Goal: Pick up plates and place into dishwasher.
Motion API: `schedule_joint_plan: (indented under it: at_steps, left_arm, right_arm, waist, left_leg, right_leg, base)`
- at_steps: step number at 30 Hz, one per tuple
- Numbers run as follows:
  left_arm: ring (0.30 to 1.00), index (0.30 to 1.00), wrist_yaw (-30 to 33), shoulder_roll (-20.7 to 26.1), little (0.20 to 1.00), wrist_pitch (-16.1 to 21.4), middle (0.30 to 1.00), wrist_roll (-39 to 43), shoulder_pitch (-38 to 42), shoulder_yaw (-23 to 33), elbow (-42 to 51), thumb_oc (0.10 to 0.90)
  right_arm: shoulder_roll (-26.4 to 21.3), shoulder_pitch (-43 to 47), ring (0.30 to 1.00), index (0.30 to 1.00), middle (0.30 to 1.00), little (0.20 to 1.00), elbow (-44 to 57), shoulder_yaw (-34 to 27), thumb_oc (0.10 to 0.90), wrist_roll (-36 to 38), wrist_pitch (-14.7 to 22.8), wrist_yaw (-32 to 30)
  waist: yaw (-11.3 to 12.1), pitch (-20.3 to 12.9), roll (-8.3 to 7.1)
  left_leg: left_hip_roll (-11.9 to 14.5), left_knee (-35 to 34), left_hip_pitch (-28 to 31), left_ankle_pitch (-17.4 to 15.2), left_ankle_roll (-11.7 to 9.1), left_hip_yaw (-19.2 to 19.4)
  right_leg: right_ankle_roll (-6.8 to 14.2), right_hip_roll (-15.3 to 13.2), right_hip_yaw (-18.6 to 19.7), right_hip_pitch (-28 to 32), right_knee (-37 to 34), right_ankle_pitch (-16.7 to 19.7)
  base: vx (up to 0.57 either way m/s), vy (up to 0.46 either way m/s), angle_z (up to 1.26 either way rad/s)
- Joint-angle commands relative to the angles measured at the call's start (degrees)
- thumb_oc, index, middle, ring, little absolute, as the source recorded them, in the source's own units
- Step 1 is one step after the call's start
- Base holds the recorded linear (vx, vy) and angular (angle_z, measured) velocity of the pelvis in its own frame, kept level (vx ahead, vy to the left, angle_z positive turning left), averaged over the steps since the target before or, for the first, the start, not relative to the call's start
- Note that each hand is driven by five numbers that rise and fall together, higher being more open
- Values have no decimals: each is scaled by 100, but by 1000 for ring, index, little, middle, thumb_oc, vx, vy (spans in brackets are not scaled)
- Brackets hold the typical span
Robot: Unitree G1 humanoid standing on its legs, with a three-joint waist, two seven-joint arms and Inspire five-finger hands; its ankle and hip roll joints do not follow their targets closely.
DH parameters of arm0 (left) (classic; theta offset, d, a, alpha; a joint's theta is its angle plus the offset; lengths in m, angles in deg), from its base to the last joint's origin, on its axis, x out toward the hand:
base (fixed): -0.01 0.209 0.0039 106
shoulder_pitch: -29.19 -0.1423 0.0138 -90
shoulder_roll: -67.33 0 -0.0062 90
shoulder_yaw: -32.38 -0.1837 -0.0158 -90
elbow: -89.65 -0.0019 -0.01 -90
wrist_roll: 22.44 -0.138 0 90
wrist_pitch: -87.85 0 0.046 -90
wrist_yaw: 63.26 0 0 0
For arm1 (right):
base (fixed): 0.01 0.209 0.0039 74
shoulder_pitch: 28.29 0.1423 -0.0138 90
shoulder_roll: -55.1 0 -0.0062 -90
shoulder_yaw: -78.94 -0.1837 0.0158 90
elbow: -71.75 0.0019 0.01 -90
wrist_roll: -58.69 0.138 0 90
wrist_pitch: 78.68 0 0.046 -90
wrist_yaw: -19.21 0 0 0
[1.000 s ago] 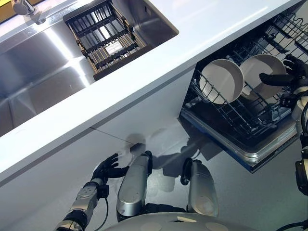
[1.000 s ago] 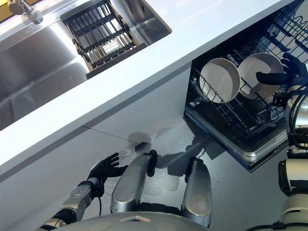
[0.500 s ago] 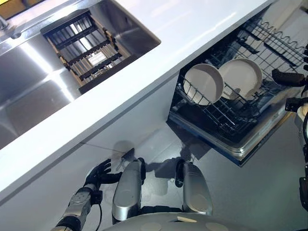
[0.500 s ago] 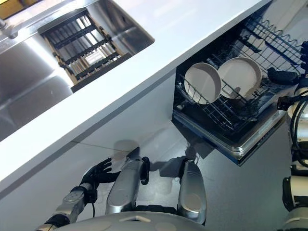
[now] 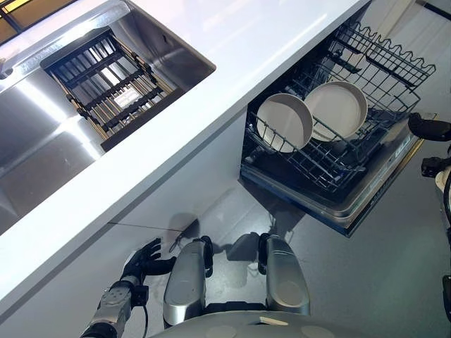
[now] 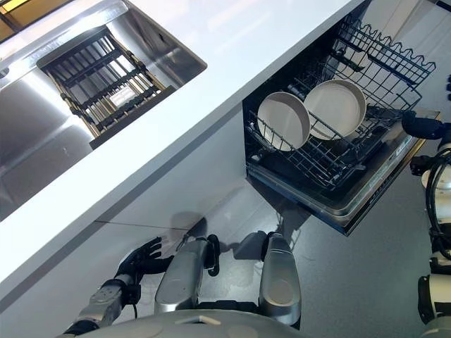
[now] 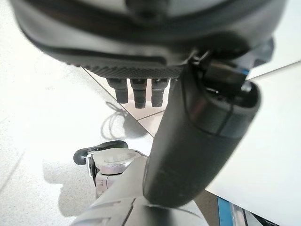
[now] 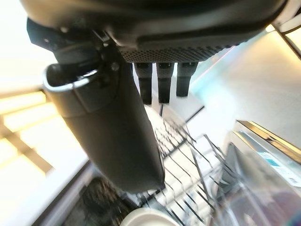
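While standing in the dishwasher rack, two plates, apart from the empty, relaxed right hand.

Round white plates, standing on edge in the rack: two
Black wire dishwasher rack, pulled out: one
Stainless steel sink basin: one
Dark slatted drying rack across the sink: one
White countertop: one
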Motion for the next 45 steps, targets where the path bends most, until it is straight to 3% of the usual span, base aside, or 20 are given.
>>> schedule_joint_plan:
  at_steps: [1, 10, 16, 45]
  left_arm:
    - [900, 900, -99, -1, 900, 250, 900, -32, -244, -116, 301, 800]
    - [900, 900, -26, 66, 900, 242, 900, 47, -166, -173, 398, 800]
    - [900, 900, -12, 60, 900, 246, 900, 47, -151, -174, 467, 800]
    - [900, 900, 146, 9, 900, 357, 900, 421, -25, -386, 693, 800]
  right_arm:
    - [-713, 331, 300, 300, 300, 200, 21, 393, 100, -281, -73, 186]
    - [-793, 889, 300, 300, 300, 200, -562, 1116, 100, -467, -236, 659]
    - [-707, 1035, 300, 300, 300, 200, -840, 1243, 100, -448, -542, 940]
    - [182, 2344, 300, 300, 300, 200, -2380, 2007, 100, -260, -817, 1639]
  waist:
    - [174, -535, -159]
    - [284, -386, -118]
    - [313, -367, -79]
    - [740, -111, 246]
  left_leg:
    - [-189, 359, -195, -324, 407, -49]
    - [-208, 365, -342, -259, 414, -86]
    - [-225, 377, -404, -228, 398, -95]
    - [-416, 461, -748, -124, 397, -313]
  right_leg:
    - [-366, 207, -265, 365, 118, -56]
    - [-379, 173, -354, 145, 286, -48]
    - [-387, 157, -379, 82, 313, -49]
    - [-454, -64, -568, -286, 802, -164]
  base:
    - [0, 0, 0]
    - [-8, -5, 1]
    - [-6, -1, 1]
    - [-6, 4, 3]
